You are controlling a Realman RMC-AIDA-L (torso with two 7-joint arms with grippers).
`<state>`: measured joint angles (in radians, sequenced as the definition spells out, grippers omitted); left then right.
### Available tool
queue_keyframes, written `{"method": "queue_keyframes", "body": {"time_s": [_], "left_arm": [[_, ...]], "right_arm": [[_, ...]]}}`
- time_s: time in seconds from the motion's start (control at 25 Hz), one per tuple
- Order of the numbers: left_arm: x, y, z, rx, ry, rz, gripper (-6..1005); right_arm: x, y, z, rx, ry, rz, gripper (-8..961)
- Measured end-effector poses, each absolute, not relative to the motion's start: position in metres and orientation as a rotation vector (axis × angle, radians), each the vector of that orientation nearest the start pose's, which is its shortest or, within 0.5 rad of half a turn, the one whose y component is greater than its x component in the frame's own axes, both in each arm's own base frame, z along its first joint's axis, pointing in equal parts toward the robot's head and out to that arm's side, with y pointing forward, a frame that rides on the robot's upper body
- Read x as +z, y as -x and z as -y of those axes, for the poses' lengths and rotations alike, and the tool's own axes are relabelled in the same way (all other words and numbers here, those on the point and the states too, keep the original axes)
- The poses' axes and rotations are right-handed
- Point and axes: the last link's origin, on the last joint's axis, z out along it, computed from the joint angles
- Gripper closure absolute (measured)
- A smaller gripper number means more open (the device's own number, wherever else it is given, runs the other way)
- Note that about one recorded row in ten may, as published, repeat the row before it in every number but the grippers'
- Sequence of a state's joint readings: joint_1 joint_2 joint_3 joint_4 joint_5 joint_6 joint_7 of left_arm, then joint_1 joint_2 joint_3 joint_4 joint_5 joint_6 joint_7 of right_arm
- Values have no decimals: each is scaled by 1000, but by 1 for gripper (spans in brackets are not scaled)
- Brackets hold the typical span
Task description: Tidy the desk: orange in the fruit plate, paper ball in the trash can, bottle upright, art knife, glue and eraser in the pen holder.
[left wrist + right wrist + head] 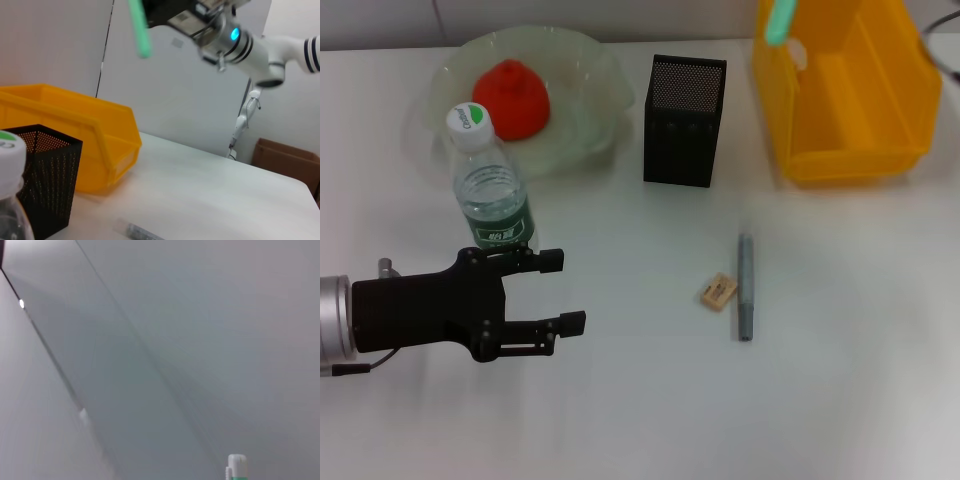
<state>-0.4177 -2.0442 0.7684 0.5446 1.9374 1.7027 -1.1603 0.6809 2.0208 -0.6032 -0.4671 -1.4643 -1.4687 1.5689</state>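
Already the bottle (pixel 488 180) stands upright near the counter's (pixel 840 380) left edge, just in front of the fruit plate (pixel 590 90), which holds the orange (pixel 511 97). From the head view the left pincer (pixel 562 291) hovers beside the bottle's base, fingers spread and empty. The black pen holder (pixel 684 121) sits mid-counter toward the far edge, with the eraser (pixel 718 291) and grey art knife (pixel 745 287) lying side by side nearer the front. A yellow bin (pixel 850 90) fills the far right corner, and a green glue stick (pixel 780 22) hangs above it.

From the left wrist, the right pincer (pixel 165 12) holds that glue (pixel 139 27) high over the bin.

The right wrist shows only the glue's tip (pixel 236 467) against blank wall.

Released there, the glue would likely fall into the bin, not the holder; a careless left retreat might topple the bottle.
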Motion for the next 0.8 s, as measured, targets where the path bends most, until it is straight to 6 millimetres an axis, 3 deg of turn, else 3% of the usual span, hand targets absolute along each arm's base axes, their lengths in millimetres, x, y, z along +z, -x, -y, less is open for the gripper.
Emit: {"method": "queue_keyframes", "body": {"time_s": [0.16,0.32,0.56,0.8], "left_arm": [[-11,286,-274,-814,2839,500,172],[-11,287,-272,-816,2836,506,172],[-10,288,-271,-818,2830,511,172],[-10,288,-270,-820,2836,509,172]], "right_arm": [[11,-197,-407,1300,2147,-642,757],[-29,-190,-419,1128,2183,-644,726],[-48,-190,-419,1013,2262,-678,680],[-34,-200,-407,1086,2263,-687,633]]}}
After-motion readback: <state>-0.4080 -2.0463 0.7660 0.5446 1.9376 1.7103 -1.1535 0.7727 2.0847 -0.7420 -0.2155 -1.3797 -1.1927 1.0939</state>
